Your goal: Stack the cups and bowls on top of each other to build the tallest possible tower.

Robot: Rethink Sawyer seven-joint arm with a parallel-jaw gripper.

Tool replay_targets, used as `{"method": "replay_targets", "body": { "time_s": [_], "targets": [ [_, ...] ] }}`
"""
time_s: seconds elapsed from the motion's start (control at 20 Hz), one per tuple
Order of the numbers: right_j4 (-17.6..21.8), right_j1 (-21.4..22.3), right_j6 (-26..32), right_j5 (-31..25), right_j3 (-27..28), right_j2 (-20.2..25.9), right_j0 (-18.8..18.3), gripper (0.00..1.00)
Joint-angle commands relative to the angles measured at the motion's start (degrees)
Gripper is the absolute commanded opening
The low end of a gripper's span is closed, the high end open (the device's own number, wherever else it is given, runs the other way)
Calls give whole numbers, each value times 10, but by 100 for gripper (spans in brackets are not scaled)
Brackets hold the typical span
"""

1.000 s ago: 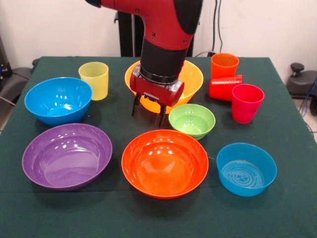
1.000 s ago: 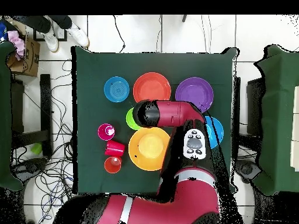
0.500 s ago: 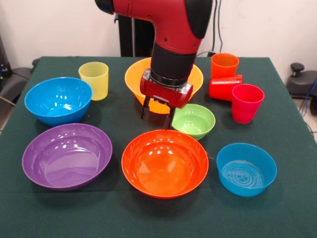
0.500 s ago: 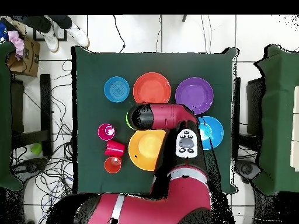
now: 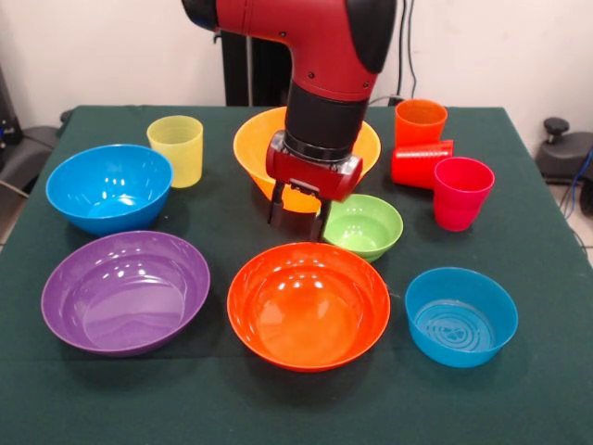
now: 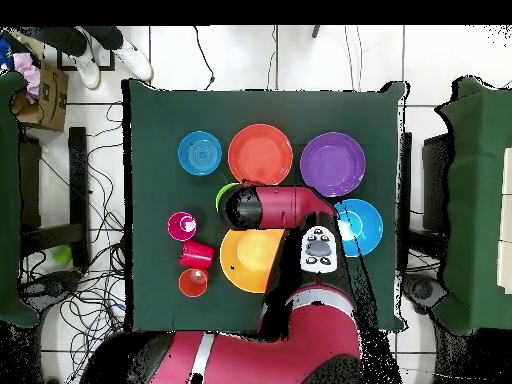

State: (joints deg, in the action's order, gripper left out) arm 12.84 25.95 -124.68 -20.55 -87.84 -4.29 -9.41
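The gripper (image 5: 298, 215) is hovering with fingers spread beside the green bowl (image 5: 359, 225), between the yellow-orange bowl (image 5: 255, 139) and the orange-red bowl (image 5: 309, 304); nothing is stacked, and the red cup (image 5: 420, 163) is lying sideways.

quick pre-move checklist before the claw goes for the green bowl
1. Claw empty, its two tips apart: ok.
2. Claw lined up over the light green bowl: not ok, it hangs beside the bowl's rim, on the picture's left in the front view.
3. Green bowl upright and empty: ok.
4. Orange-red bowl upright and empty as a possible base: ok.
5. Red cup upright: not ok, it lies on its side by the orange cup.
6. Gap between claw tips and table: cannot tell.
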Motion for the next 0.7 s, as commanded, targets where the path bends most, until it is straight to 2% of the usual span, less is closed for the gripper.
{"method": "replay_targets", "body": {
  "time_s": [0.05,0.2,0.25,0.4,0.7],
  "targets": [
    [-12,0,-48,-7,-22,36,8,100],
    [-15,16,-42,-14,-46,48,0,100],
    [-16,50,-18,-38,-75,65,-14,100],
    [-23,88,8,-77,-116,85,-32,100],
    [10,60,3,-14,-120,78,-40,100]
  ]
}}
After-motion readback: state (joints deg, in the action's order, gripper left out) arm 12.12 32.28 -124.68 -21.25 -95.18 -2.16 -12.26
